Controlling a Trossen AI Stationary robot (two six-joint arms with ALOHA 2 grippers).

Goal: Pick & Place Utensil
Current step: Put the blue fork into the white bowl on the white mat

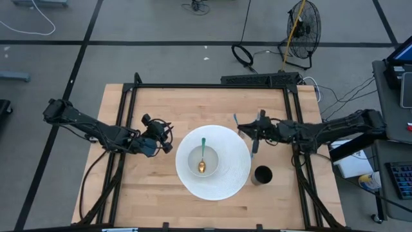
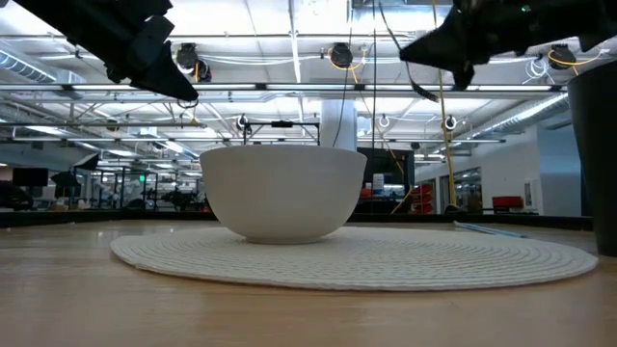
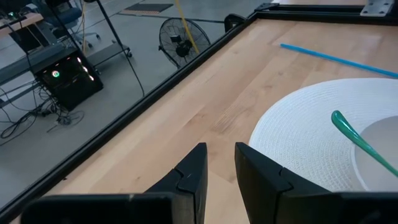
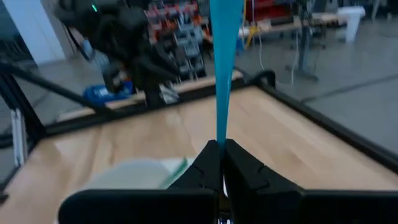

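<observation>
My right gripper (image 4: 221,152) pinches the thin, light blue utensil (image 4: 225,56) by its middle; left gripper (image 3: 221,168) hangs empty, fingers slightly parted.

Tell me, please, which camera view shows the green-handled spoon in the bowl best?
The high view: the whole green-handled spoon lies in the white bowl, gold end included. The left wrist view catches only its green handle tip, the right wrist view a blurred green streak, and in the low view the bowl hides it.
</observation>
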